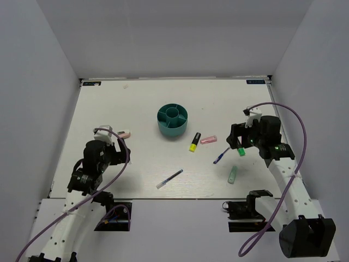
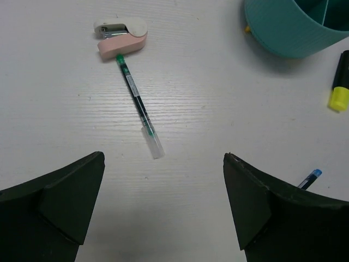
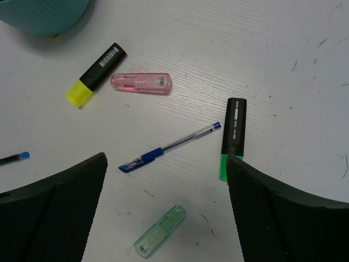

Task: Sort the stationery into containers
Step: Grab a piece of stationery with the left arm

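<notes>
The round teal organiser [image 1: 173,121] stands mid-table; its wall shows in the left wrist view [image 2: 294,27]. A yellow highlighter [image 1: 194,142] with a black cap, a pink piece [image 1: 208,140], a blue pen [image 1: 221,156], a green marker [image 1: 240,151] and a mint piece [image 1: 233,174] lie to its right. A second blue pen [image 1: 169,178] lies near the front. My right gripper [image 3: 166,162] is open above the blue pen [image 3: 169,147], with the marker [image 3: 233,136] by its right finger. My left gripper [image 2: 163,158] is open and empty, short of a green-inked pen [image 2: 139,112] and a pink stapler [image 2: 121,37].
White walls close in the table on the left, back and right. The table's front edge [image 1: 163,198] lies just in front of the second blue pen. The right arm's purple cable [image 1: 297,125] loops over the table's right side.
</notes>
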`<action>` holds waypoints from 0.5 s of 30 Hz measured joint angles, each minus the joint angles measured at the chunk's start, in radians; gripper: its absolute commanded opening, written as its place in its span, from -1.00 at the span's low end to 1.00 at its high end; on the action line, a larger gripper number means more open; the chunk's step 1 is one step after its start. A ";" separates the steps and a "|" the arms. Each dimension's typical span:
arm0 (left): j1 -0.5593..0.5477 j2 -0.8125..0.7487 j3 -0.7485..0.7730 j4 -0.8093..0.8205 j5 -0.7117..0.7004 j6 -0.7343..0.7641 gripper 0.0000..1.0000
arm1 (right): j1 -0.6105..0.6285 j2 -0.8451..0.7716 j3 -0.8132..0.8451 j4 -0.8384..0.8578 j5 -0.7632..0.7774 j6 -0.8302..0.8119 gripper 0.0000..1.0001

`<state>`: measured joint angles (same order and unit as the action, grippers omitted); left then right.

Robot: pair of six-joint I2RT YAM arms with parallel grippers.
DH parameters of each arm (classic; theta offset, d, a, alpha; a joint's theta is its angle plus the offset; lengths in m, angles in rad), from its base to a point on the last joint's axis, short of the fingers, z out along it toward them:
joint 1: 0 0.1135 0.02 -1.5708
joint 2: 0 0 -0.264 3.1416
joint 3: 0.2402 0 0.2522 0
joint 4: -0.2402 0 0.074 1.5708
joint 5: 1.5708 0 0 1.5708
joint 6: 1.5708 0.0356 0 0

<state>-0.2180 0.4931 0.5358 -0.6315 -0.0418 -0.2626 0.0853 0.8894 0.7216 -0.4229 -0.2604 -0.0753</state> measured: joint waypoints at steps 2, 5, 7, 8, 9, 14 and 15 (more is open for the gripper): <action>0.000 0.013 0.000 0.001 0.009 0.004 1.00 | 0.000 0.000 0.000 -0.006 -0.006 -0.003 0.81; 0.000 0.044 0.000 0.005 0.019 0.011 0.89 | 0.000 -0.009 0.000 -0.023 -0.018 -0.040 0.81; 0.000 0.077 0.000 0.005 0.024 0.019 0.78 | 0.000 -0.017 -0.002 -0.038 -0.026 -0.079 0.81; 0.000 0.098 0.000 0.005 0.027 0.022 0.62 | 0.000 -0.018 -0.004 -0.049 -0.029 -0.100 0.81; 0.000 0.122 0.002 0.003 0.031 0.027 0.48 | 0.000 -0.014 -0.004 -0.063 -0.031 -0.120 0.81; 0.000 0.270 0.051 -0.015 0.049 0.064 -0.94 | 0.000 0.043 -0.004 -0.149 -0.083 -0.245 -0.99; 0.000 0.312 0.076 -0.023 0.050 0.076 -1.00 | 0.000 0.048 -0.004 -0.163 -0.096 -0.259 -1.00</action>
<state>-0.2184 0.8047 0.6113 -0.6540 0.0082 -0.1867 0.0853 0.9371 0.7177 -0.5854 -0.3565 -0.3347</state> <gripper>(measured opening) 0.091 0.446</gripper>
